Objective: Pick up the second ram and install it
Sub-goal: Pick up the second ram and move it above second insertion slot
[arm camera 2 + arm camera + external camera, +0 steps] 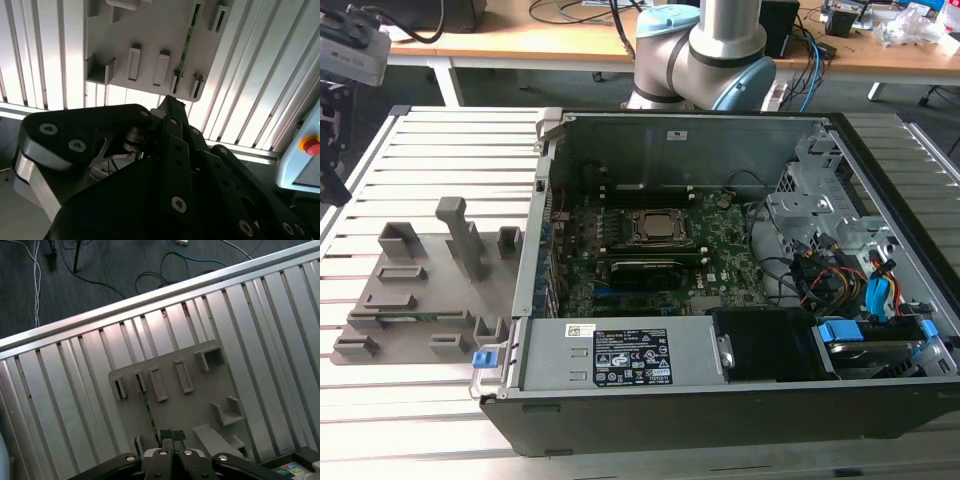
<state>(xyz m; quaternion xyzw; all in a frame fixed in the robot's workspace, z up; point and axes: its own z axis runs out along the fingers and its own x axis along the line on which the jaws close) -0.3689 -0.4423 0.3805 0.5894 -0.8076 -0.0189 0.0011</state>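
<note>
End effector (171, 435): in both wrist views the two fingertips (171, 100) lie side by side with no gap visible between them. Closed, nothing gripped. It hangs above the surface (60, 390), over the near edge of the grey fixture plate (190, 410), not touching it.

Ram (146, 410): on the plate, standing on its long edge, so it shows as a thin green line. Each end sits by a small grey bracket. In the second wrist view the ram (186, 47) runs straight away from the fingertips, its near end just beyond them and clear of them. Not picked up and not installed.

Plate (145, 30): carries several other raised slots and brackets, and lies flat on the slatted aluminium surface (40, 50).

Exterior view: the plate (420, 290) is on the exterior view's left of the open case (670, 135), just beside its wall. Green motherboard (720, 240) lies inside the case. Arm base (695, 55) stands behind the case.
</note>
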